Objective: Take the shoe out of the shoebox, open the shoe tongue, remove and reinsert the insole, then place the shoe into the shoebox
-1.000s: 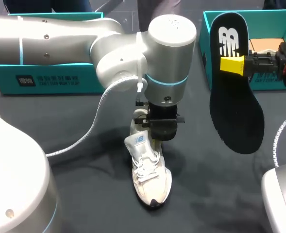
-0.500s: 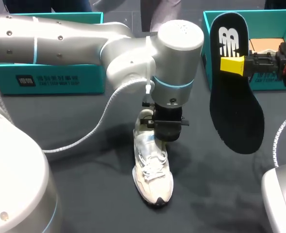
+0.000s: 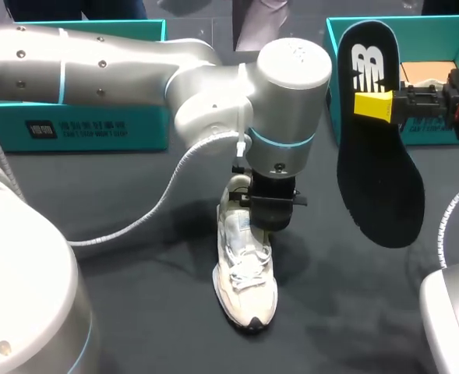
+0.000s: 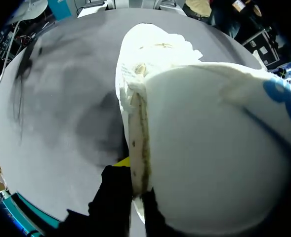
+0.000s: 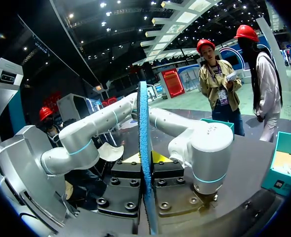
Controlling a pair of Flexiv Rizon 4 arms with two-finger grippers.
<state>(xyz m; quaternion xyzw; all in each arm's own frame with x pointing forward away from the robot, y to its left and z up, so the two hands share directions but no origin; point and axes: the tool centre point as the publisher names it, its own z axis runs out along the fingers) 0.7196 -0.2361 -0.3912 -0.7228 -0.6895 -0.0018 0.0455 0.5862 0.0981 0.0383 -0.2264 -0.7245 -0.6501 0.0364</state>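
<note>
Head view, left hand (image 3: pixel 266 222) pinching shoe tongue (image 3: pixel 238 226), right hand (image 3: pixel 374 105) gripping insole (image 3: pixel 377 179)

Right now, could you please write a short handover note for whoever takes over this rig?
Left gripper: shut on the tongue, holding it up at the shoe's opening.
Right gripper: shut on the insole, held upright in the air in front of the right-hand shoebox.
Shoe: on the table between the arms, toe toward the robot.
Done: shoe out of the box, tongue open, insole out.
Left: slide the insole back in, then put the shoe into the shoebox.
</note>
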